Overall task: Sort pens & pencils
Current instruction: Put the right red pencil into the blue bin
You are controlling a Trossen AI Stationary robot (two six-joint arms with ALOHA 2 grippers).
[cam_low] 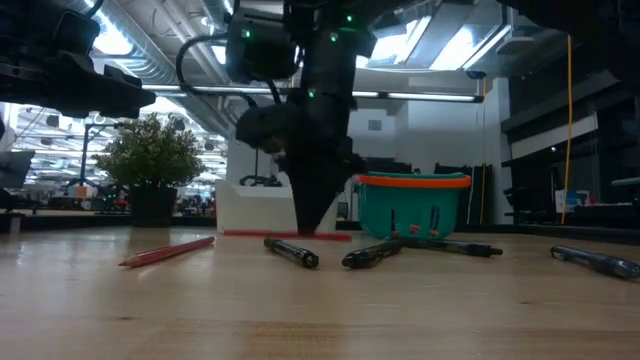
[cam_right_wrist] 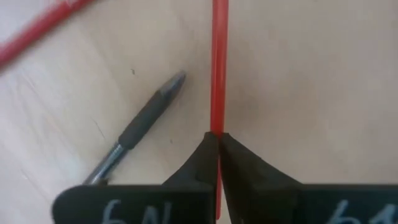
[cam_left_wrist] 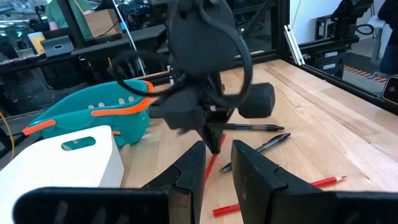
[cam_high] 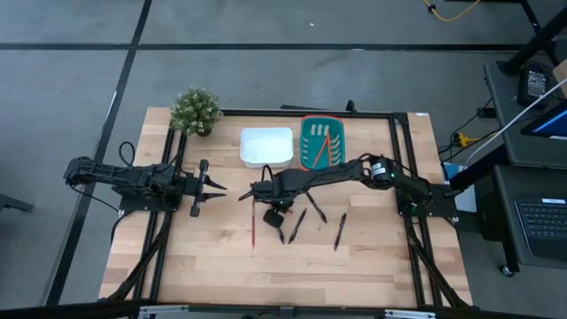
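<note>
While the right gripper [cam_right_wrist: 216, 138] is lowered to the wooden bench [cam_high: 372, 266] near its middle, its jaws are seen closed on a red pencil [cam_right_wrist: 218, 68], the thin red shaft being pinched between the two dark fingertips [cam_right_wrist: 205, 152] and running straight out ahead of them in the right wrist view. In the high view the same pencil [cam_high: 253, 221] is crosswise to the bench just below the right gripper [cam_high: 257, 191], mostly hidden by it. A second red pencil [cam_low: 168, 251] is seen in the low view lying flat on the bench, a little apart to one side. Beside the held pencil a dark pen [cam_right_wrist: 134, 134] is seen lying at an angle, near the jaws but not touched by them. Further dark pens [cam_high: 297, 224] are scattered on the bench close by, one more [cam_high: 339, 230] lying farther toward the right arm's base.

At the back of the bench a white tray [cam_high: 267, 147] and a teal basket [cam_high: 321, 143] are placed side by side; orange sticks are visible inside the basket. A small potted plant [cam_high: 195, 110] is set at the back left corner.

The left gripper [cam_high: 213, 187] is held over the left part of the bench, pointed toward the right gripper, its jaws parted with nothing between them [cam_left_wrist: 217, 171].
</note>
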